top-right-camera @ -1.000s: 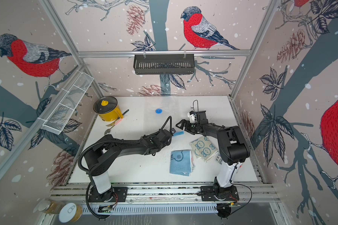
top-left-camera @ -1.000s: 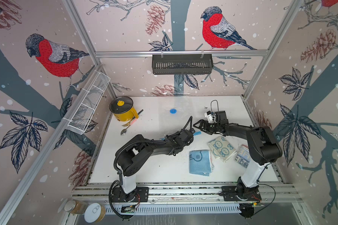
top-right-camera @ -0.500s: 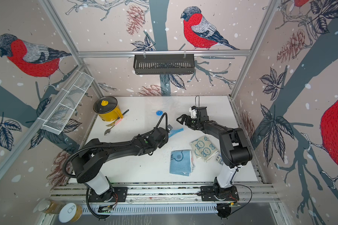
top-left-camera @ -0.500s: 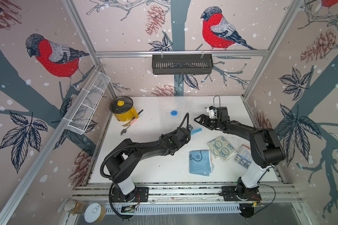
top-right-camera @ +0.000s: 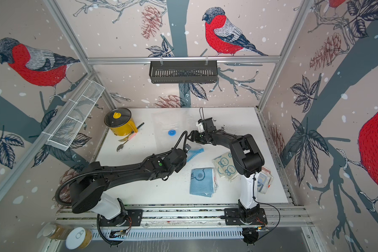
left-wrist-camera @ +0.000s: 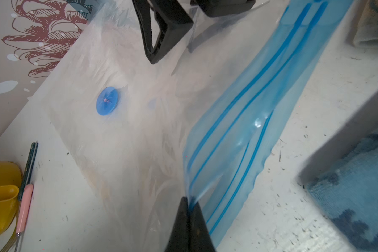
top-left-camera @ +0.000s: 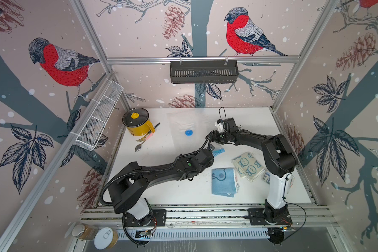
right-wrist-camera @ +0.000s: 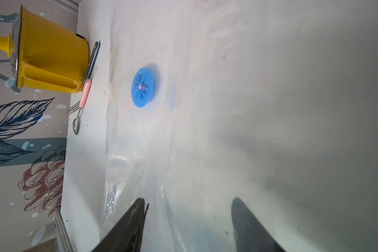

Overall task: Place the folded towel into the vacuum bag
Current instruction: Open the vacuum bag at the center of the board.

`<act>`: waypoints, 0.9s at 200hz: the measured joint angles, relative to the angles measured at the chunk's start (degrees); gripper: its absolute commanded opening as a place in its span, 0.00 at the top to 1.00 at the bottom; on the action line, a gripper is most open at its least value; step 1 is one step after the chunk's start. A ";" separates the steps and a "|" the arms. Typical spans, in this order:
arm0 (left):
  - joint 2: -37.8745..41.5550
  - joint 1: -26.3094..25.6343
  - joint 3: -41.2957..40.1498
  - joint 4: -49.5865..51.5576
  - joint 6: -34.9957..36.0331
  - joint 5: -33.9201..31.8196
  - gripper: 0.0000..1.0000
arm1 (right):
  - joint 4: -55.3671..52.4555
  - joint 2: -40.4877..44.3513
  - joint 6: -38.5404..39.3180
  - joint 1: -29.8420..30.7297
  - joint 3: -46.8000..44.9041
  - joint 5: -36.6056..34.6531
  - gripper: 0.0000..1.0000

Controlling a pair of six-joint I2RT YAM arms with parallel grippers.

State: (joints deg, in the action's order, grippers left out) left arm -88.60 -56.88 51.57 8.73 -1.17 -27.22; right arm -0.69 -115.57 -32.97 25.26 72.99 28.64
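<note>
Right claw (right-wrist-camera: 189,199) has edged in, jaws apart, one blurred behind vacuum bag (left-wrist-camera: 129,141) film; left claw (left-wrist-camera: 190,201) pinches the zip strip (left-wrist-camera: 260,98).

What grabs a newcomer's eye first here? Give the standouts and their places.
Mid-table, the left gripper pinches the blue zip strip of the large clear crinkly vacuum bag, while the right gripper stands open over the plastic. Next come the yellow lidded pot at the far left corner and the folded blue towel lying near the front edge, outside the bag.
</note>
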 measured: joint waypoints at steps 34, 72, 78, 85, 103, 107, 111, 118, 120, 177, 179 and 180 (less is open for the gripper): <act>1.77 -0.26 -0.13 1.53 -3.08 0.81 1.00 | -2.78 -4.46 0.68 1.42 5.33 -0.66 0.34; -1.51 -0.28 1.92 1.70 -5.22 1.62 1.00 | -5.40 -7.06 1.90 1.18 11.47 -1.18 0.15; -2.64 -0.28 2.86 1.75 -5.77 1.51 1.00 | -5.33 -6.64 1.88 0.57 11.61 -1.27 0.14; -4.50 -0.28 4.52 1.84 -6.38 1.42 1.00 | -5.40 -5.66 1.86 -0.50 11.34 -1.51 0.11; -9.40 0.26 9.44 2.29 -8.26 1.29 1.00 | -5.16 -0.79 1.62 -3.63 8.50 -2.14 0.09; -10.40 0.46 10.51 2.40 -8.74 1.25 1.00 | -4.98 0.76 1.62 -4.42 7.56 -2.21 0.09; -11.30 0.72 11.54 2.64 -9.27 1.25 1.00 | -4.42 2.43 1.51 -5.18 6.51 -2.34 0.09; -12.92 1.29 13.38 3.13 -10.25 1.31 1.00 | -3.15 5.60 1.38 -6.73 4.33 -2.71 0.09; -13.35 1.44 13.88 3.19 -10.62 1.33 1.00 | -2.99 6.60 1.38 -7.15 3.65 -2.84 0.09; -16.59 5.97 18.75 3.93 -15.67 7.23 1.00 | 2.21 28.52 1.07 -13.38 -15.63 -8.70 0.15; -16.61 6.08 18.84 3.93 -15.74 7.48 1.00 | 2.32 29.18 1.07 -13.31 -16.44 -8.76 0.15; -16.61 6.16 18.93 3.91 -15.80 7.69 1.00 | 2.23 29.59 1.09 -13.27 -16.96 -8.76 0.16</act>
State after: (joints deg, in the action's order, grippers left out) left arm -105.21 -50.72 70.50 12.64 -16.97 -19.53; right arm 1.54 -85.97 -31.88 11.99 56.03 19.88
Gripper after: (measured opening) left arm 0.049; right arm 0.874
